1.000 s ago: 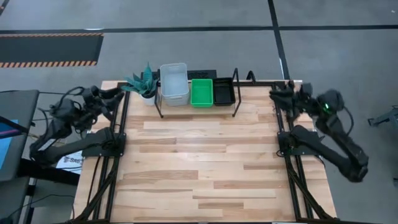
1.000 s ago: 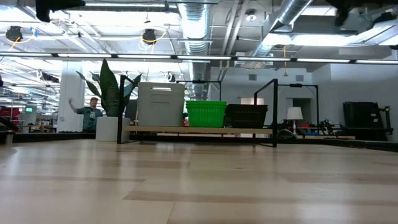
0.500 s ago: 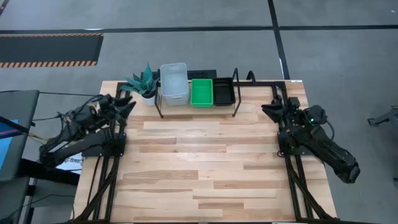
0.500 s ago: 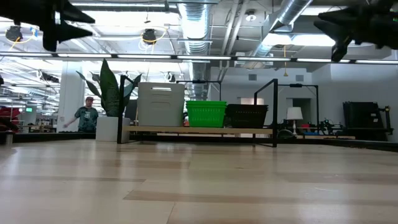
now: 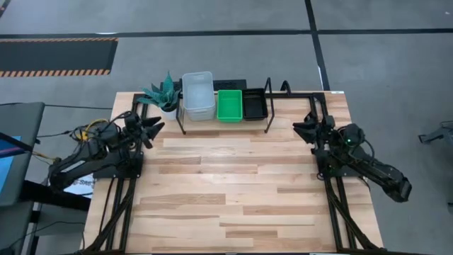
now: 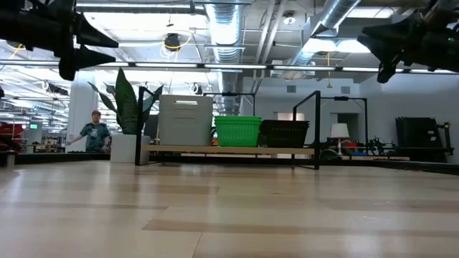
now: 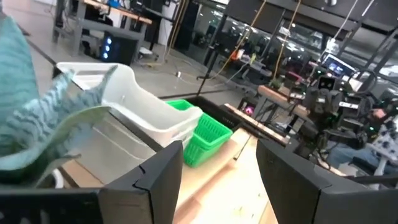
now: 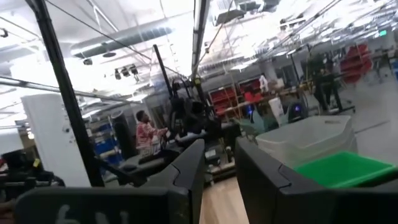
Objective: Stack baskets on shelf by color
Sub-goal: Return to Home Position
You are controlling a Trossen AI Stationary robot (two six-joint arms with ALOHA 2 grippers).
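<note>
3 basket colours on the black-framed shelf
Translucent grey-white baskets, bright green baskets, black baskets; teal mottled plant; pale wood-plank table.

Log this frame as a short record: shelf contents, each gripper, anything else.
shelf: grey-white baskets, green baskets, black baskets, ordered left to right
left gripper: open, holding nothing, over the table's left side
right gripper: open, holding nothing, over the table's right side
potted plant: beside the grey-white baskets, off the shelf
</note>
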